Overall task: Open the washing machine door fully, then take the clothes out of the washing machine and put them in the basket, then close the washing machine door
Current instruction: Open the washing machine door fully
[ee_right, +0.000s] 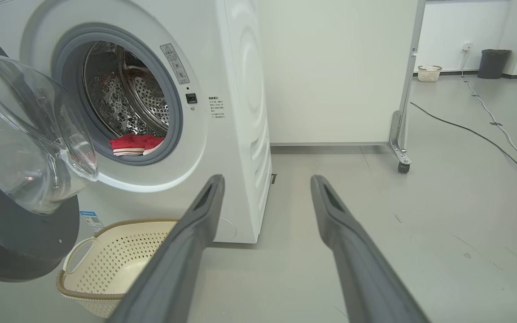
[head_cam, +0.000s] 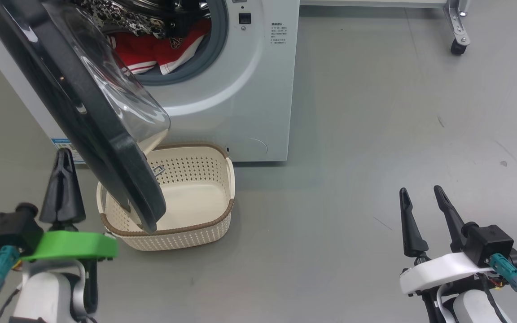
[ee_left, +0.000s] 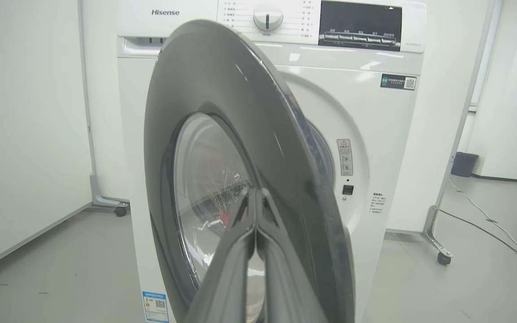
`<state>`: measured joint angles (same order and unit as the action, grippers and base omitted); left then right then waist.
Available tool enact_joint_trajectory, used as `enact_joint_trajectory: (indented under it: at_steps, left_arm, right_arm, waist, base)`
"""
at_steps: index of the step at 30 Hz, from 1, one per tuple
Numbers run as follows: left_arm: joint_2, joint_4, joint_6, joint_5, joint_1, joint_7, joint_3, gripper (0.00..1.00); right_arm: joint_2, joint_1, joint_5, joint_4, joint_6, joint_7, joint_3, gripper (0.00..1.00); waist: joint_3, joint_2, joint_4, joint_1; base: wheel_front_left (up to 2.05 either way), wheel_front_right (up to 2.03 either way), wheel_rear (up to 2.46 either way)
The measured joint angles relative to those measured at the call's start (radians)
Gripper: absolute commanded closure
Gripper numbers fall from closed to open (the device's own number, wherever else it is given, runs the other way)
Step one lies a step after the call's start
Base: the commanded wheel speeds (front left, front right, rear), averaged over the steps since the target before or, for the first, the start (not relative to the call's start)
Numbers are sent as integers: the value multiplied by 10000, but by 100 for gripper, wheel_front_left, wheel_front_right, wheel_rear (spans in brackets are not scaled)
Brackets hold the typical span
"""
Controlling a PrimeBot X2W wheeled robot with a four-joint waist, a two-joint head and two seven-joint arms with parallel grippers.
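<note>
Near to far: left gripper, fingers pressed together and empty; right gripper, fingers spread apart; basket on the floor beneath the half-open door; red clothes inside the washing machine.

washing machine: we see white, with a grey gasket and a blue label
washing machine door: we see a glossy black rim round clear glass
clothes: we see red with white stripes
basket: we see cream dotted with holes, with a brown woven-look rim
floor: we see plain grey
left gripper: we see black fingers on a green mount
right gripper: we see black fingers on a white mount
</note>
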<state>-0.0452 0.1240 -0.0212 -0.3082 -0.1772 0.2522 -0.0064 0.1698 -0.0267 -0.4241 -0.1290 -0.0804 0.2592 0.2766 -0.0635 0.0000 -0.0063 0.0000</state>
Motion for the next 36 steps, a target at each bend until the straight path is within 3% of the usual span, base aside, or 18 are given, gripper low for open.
enact_joint_trajectory:
  at_steps: [16, 36]
  left_arm:
    - [-449, -1776, 232, 360, -1946, 56, 123, 100]
    - [-270, -1929, 679, 790, -2560, -936, -1768, 100]
  right_arm:
    - [-130, 1, 209, -140, 180, 0, -44, 0]
    - [-418, -14, 497, -330, 523, 0, -33, 0]
  waist:
    - [170, 0, 19, 0]
    - [87, 0, -352, 0]
  base:
    - [0, 0, 0]
    - [0, 0, 0]
